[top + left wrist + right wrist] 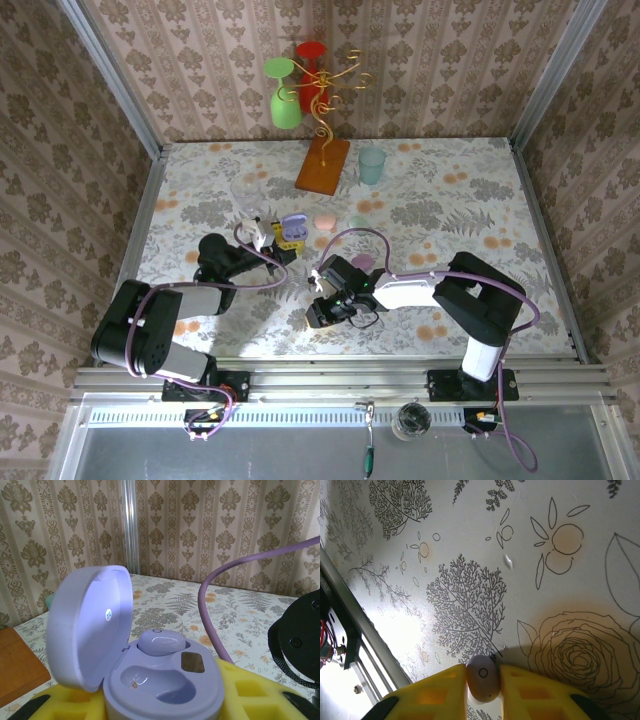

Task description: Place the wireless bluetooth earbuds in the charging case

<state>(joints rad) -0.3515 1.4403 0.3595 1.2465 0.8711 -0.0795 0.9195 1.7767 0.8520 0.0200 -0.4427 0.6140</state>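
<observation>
**Step in hand: pick-up of the second earbud**

1. The left gripper [280, 238] is closed on the base of the charging case [165, 690], its yellow pads bearing against both sides. The case is held above the worktop [450, 200] left of centre, with the lid [90, 625] standing open and tilted back.
2. Inside the case, the seated earbud [162, 642] occupies the right socket. The empty socket [150, 677] at the left lies exposed and unobstructed.
3. To the right and nearer the front edge, the right gripper [483, 690] is closed on the loose earbud [482, 675]. The yellow pads touch it on both sides, and its marked face points toward the wrist camera. Whether the bud is clear of the worktop cannot be told.

**Judgement**

- One bud is in and one remains, so the task appears roughly half complete.
- The present step is the grasp of the remaining bud.

**Next move calls for**

- Raise the bud clear of the worktop.
- Carry it back and to the left until it is over the empty socket.
- Turn the wrist so that the bud's shape matches the socket contour.
- Lower it gently, then release.
- Keep the left grip firm so that the case does not shift
</observation>
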